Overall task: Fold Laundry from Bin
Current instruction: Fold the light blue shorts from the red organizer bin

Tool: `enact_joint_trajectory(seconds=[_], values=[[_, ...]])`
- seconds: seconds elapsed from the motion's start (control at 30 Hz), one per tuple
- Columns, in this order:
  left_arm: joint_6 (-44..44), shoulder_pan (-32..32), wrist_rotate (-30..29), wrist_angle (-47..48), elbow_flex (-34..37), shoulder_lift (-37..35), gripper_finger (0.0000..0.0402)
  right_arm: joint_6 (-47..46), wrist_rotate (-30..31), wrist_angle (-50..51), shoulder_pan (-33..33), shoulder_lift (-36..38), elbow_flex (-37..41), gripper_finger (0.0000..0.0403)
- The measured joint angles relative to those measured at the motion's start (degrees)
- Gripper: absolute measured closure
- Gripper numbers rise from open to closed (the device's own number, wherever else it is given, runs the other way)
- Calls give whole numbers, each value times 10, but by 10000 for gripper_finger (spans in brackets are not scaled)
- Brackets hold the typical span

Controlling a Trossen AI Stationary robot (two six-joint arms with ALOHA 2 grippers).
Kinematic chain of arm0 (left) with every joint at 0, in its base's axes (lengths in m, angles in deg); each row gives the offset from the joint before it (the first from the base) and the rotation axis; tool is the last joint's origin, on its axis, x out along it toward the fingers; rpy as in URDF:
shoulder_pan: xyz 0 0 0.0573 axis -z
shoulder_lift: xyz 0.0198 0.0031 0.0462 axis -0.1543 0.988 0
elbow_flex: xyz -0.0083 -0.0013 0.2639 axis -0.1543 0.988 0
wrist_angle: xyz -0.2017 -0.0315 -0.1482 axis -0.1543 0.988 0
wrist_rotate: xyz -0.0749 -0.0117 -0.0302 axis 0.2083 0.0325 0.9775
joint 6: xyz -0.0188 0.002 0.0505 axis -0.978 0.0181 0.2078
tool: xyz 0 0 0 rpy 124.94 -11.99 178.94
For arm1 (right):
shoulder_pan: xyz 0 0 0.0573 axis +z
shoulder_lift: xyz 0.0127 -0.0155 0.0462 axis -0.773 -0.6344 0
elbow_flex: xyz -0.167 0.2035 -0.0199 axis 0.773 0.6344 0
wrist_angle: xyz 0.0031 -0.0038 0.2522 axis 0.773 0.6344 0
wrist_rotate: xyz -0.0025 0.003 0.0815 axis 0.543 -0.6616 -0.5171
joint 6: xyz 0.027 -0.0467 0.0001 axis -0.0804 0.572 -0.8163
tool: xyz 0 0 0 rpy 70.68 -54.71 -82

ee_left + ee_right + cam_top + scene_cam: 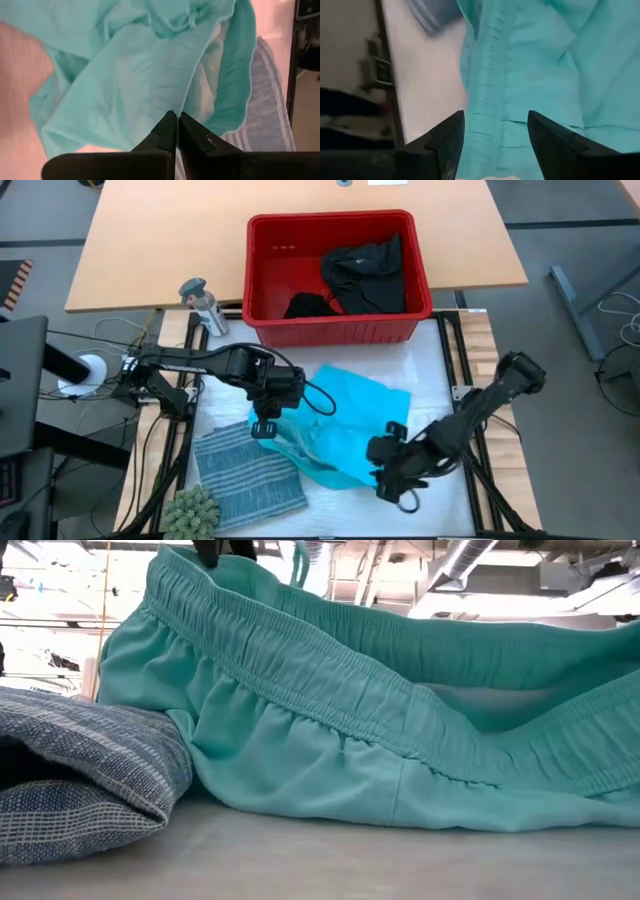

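Left gripper (pixel 263 427) pinching turquoise garment (pixel 345 425) edge, fingers pressed together; my right gripper (pixel 385 465) spread over its waistband; striped garment (pixel 248 473) folded beside.

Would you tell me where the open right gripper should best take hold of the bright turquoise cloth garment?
Probably the gathered elastic waistband of the turquoise garment, coming from above: the right gripper hangs open straddling it, and that thick ridge stands proud of the flat cloth.

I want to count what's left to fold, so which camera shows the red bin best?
The high view: it looks straight down into the bin, showing black laundry inside. The low view and both wrist views show only the turquoise garment and striped cloth, not the bin.
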Motion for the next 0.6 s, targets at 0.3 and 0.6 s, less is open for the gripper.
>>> enact_joint_trajectory(seconds=[0.3,0.6], values=[[3,-19,1,-22,0,0,401,63,-11,2,-17,-95,-49,159],[8,-52,28,-58,0,0,401,115,2,82,-20,-207,-150,159]])
